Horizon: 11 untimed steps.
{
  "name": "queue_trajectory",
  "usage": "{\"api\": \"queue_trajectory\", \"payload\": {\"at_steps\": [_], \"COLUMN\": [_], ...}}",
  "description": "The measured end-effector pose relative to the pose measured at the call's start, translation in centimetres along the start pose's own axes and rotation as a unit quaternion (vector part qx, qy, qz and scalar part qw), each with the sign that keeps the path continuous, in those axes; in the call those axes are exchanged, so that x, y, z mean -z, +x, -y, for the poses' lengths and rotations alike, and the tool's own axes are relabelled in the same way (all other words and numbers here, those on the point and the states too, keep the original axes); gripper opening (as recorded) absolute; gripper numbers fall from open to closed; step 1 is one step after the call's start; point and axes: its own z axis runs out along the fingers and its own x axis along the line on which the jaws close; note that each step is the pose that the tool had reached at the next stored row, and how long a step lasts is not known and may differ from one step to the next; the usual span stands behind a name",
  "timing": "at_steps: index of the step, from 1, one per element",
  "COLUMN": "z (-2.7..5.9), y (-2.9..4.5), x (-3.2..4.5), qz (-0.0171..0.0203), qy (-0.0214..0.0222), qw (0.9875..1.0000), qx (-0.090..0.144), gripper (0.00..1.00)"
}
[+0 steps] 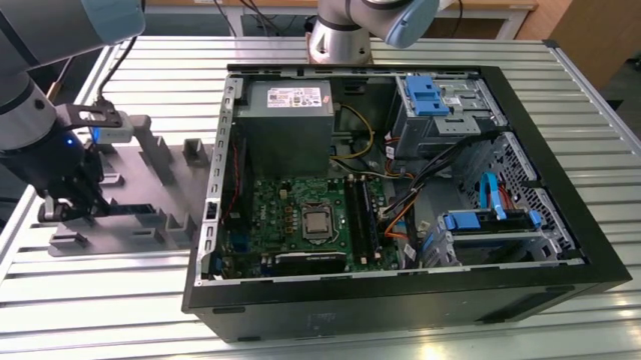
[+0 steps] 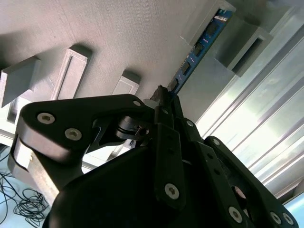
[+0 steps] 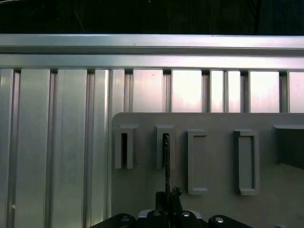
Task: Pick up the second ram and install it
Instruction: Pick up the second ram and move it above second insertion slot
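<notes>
The second ram [image 2: 199,50] is a thin blue-green stick standing on edge in the slots of the grey moulded tray [image 1: 170,161]. In the first wrist view the ram [image 3: 166,161] appears edge-on as a dark line running from a tray slot down to my gripper [image 3: 168,197]. My gripper [image 2: 164,95] is shut on the near end of the stick, with its dark fingers pressed together around it. In the exterior view my gripper [image 1: 72,211] is low over the tray's near left part, with the ram [image 1: 120,208] beside it, left of the open computer case [image 1: 561,247].
The green motherboard [image 1: 290,210] lies inside the case, with long dark memory slots [image 1: 361,217] to the right of its processor socket. A grey power-supply box [image 1: 285,120], cables and blue drive brackets [image 1: 470,221] crowd the case. A ribbed metal table [image 1: 90,300] carries everything.
</notes>
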Motion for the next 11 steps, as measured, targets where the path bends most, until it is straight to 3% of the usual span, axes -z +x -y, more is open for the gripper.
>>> {"api": "queue_trajectory", "payload": {"at_steps": [11], "z": [-0.01], "y": [0.0], "x": [0.88], "qz": [0.0], "qy": [0.0], "qw": [1.0], "qx": [0.0], "gripper": [0.14]}}
